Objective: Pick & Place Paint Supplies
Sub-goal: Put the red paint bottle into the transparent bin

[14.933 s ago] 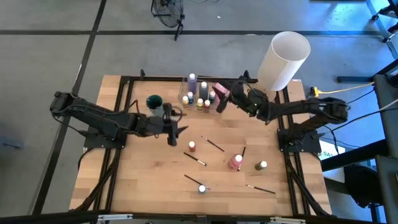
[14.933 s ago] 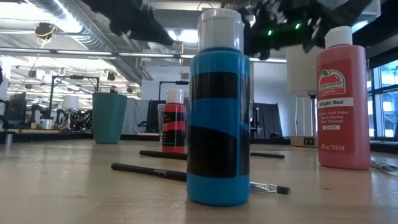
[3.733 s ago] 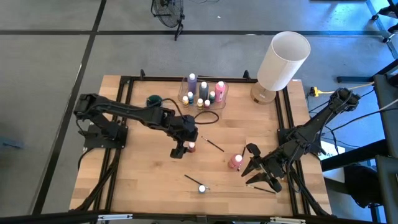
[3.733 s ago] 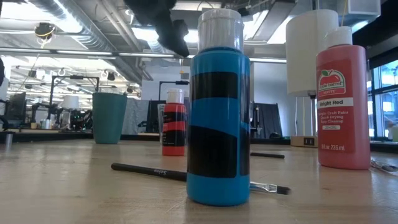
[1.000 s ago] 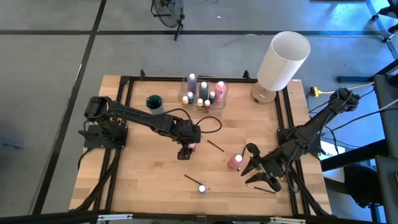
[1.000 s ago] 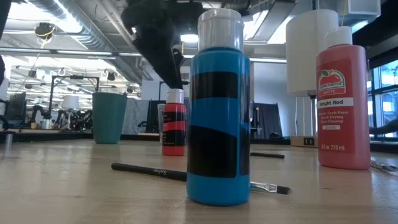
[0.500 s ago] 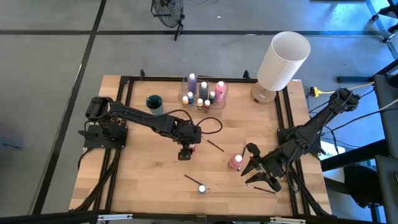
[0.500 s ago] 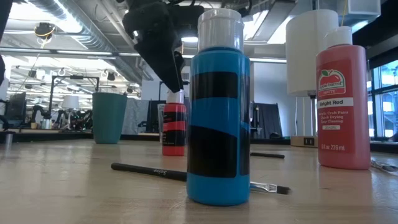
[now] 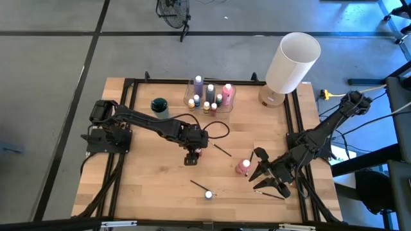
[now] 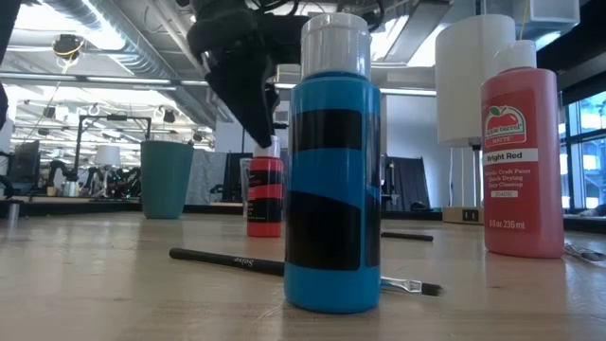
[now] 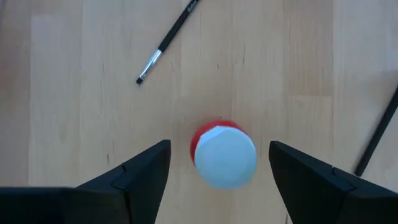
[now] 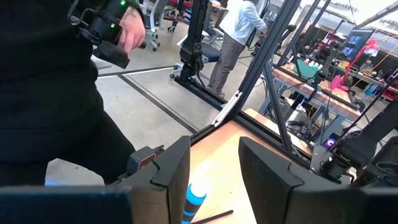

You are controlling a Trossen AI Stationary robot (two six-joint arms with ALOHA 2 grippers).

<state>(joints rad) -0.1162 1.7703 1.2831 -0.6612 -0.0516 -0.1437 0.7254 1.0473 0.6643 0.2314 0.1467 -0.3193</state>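
From above, we see our left gripper [image 9: 192, 156] over the red bottle [image 9: 198, 151] at mid-table; our right gripper [image 9: 268, 178] waits near the table's right edge. At table height, the bottle [image 10: 266, 194] stands upright. Our left wrist shows fingers [image 11: 140, 176] wide, flanking its cap without touching. Our right wrist shows fingers [image 12: 171, 166] parted, holding nothing.

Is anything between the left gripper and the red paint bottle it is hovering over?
Nothing visible. The left gripper is right above the red paint bottle, with its open fingers either side of the white cap. The nearest paintbrush lies off to the side, clear of the fingers.
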